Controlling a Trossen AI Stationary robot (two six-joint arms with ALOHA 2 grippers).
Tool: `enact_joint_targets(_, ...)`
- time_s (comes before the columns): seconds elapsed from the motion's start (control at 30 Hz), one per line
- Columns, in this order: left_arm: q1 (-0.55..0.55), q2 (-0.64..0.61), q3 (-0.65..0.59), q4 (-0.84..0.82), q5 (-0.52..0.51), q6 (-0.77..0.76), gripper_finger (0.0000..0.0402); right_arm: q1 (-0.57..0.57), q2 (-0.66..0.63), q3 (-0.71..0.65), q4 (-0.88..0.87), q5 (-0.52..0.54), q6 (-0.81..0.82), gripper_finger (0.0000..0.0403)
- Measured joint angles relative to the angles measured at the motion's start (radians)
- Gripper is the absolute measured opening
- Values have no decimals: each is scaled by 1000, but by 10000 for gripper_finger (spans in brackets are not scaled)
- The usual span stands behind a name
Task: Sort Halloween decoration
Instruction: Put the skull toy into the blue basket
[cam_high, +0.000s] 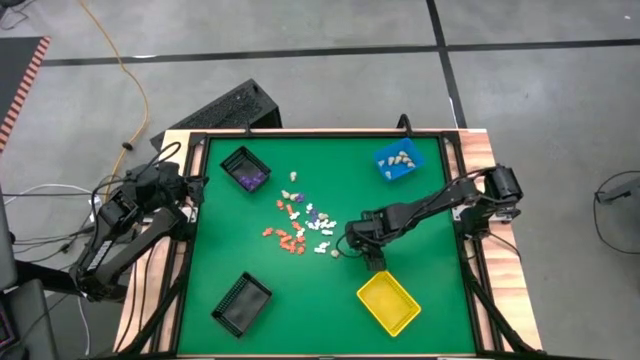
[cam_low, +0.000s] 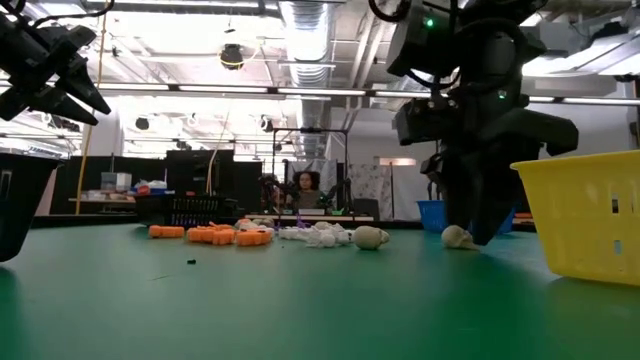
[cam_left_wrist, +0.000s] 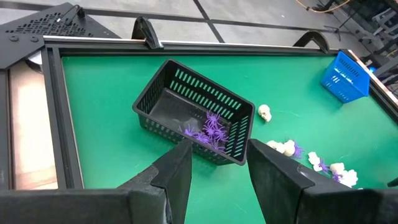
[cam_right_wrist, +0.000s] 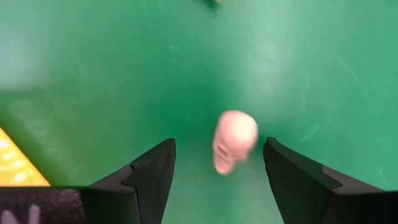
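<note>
Fingers of the right gripper (cam_right_wrist: 214, 177) are spread around a beige skull decoration (cam_right_wrist: 234, 140) lying on the green worktop (cam_right_wrist: 93, 62); if closed off-centre, it could be squirted away. Left gripper (cam_left_wrist: 217, 180) is parked open.

Four bins are counted on the table: two black bins (cam_high: 245, 168) (cam_high: 241, 301), one blue bin (cam_high: 397, 162) and one yellow bin (cam_high: 388, 302), with dozens of small decorations (cam_high: 300, 222) scattered between them.
</note>
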Motion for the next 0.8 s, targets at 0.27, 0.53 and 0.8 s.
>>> enact_joint_targets(0.27, 0, 0, 0, 0, -1, -1, 143, 5, 67, 4, 44, 35, 54, 253)
enact_joint_targets(0.53, 0, 0, 0, 0, -1, -2, 143, -12, 68, 2, 55, 37, 94, 155)
enact_joint_targets(0.8, 0, 0, 0, 0, -1, -2, 143, -15, 69, 2, 72, 56, 116, 91)
